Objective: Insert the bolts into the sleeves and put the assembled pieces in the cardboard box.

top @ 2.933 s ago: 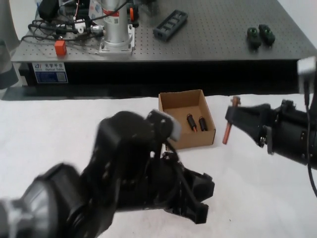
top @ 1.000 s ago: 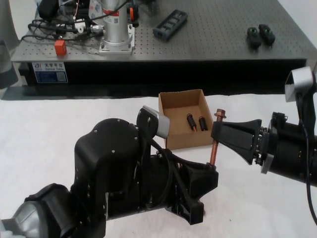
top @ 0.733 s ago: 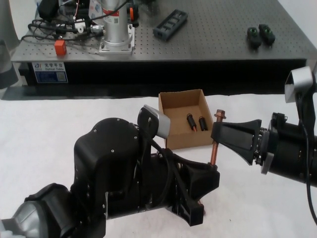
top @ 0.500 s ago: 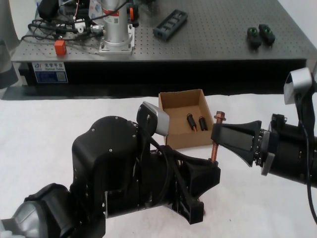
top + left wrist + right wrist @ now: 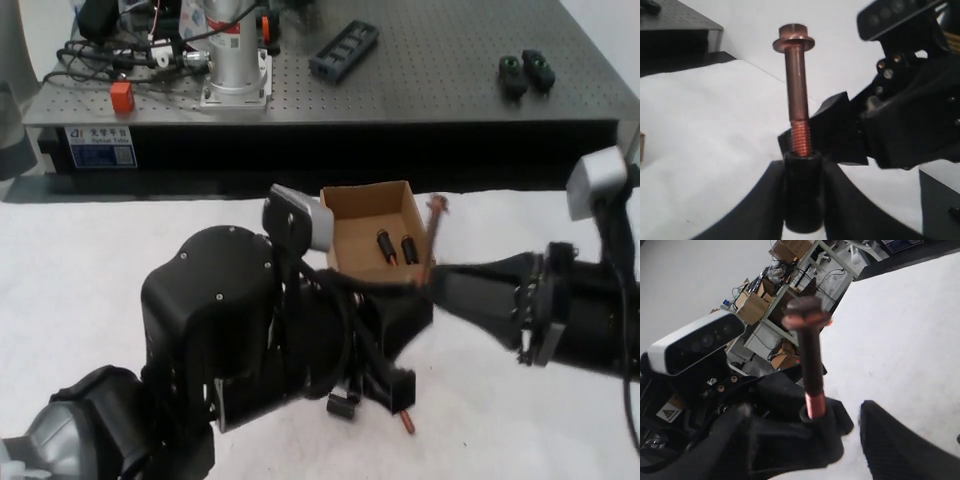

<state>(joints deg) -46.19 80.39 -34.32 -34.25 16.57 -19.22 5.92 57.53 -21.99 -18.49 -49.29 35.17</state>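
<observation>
A copper bolt [image 5: 796, 85] stands with its threaded end in the top of a black sleeve [image 5: 802, 192]. My left gripper [image 5: 802, 205] is shut on that sleeve. In the right wrist view the bolt [image 5: 809, 350] rises between the spread fingers of my right gripper [image 5: 812, 440], which is open and touches nothing. In the high view the bolt [image 5: 433, 232] leans just in front of the cardboard box [image 5: 352, 262], above the left gripper [image 5: 412, 305] and the tips of the right gripper [image 5: 447, 287]. Two assembled pieces [image 5: 396, 247] lie in the box.
A small black piece [image 5: 340, 405] and a copper tip [image 5: 405, 421] show on the white cloth under the left arm. Behind the box runs a dark perforated bench [image 5: 420, 70] with cables, a metal post and black parts. White cloth lies open to the right.
The right gripper has let go of the bolt and now sits lower. The left arm has lifted the sleeve with the bolt, which now leans toward the box. Small pieces under the left arm came into sight.
</observation>
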